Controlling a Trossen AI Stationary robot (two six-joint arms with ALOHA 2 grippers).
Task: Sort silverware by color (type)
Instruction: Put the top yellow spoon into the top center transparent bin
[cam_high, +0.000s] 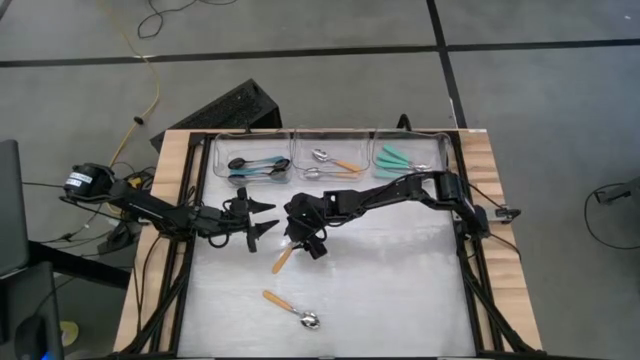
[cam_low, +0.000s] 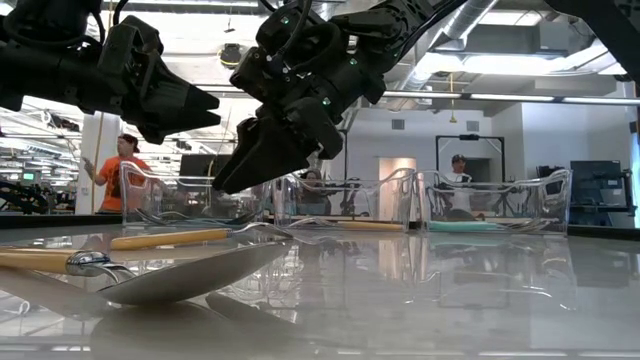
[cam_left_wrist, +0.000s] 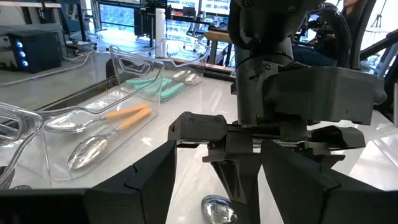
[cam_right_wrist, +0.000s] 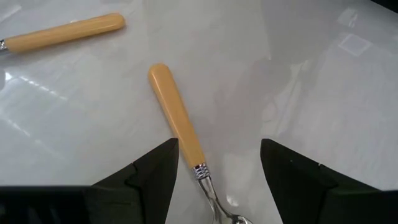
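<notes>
Silverware, small spoons, sorted in part. We count three clear bins along the far edge of the table (cam_high: 400, 300): the left bin (cam_high: 252, 158) holds the blue-handled spoons (cam_high: 255, 166) with black bowls; the middle bin (cam_high: 331, 156) holds two orange-handled spoons (cam_high: 336, 164) with silver bowls; the right bin (cam_high: 412, 153) holds the teal-handled spoons (cam_high: 394, 157).

Loose on the table we list two more orange-handled spoons. The first loose spoon (cam_high: 284, 258) lies near the middle of the table, its handle (cam_right_wrist: 177, 118) pointing toward the near side. The second loose spoon (cam_high: 291, 308) lies apart from it, closer to the near edge, its bowl close to the low camera.

Right hand (cam_high: 300, 238): fingers spread open, empty, poised over the first loose spoon, whose neck shows between the two fingers (cam_right_wrist: 152, 171) in the wrist view; we cannot tell whether it touches.

Left hand (cam_high: 262, 219): open, empty, held above the table just beside the right hand, pointing at it.

Room beyond the table: people (cam_low: 124, 165) visible behind the bins.
</notes>
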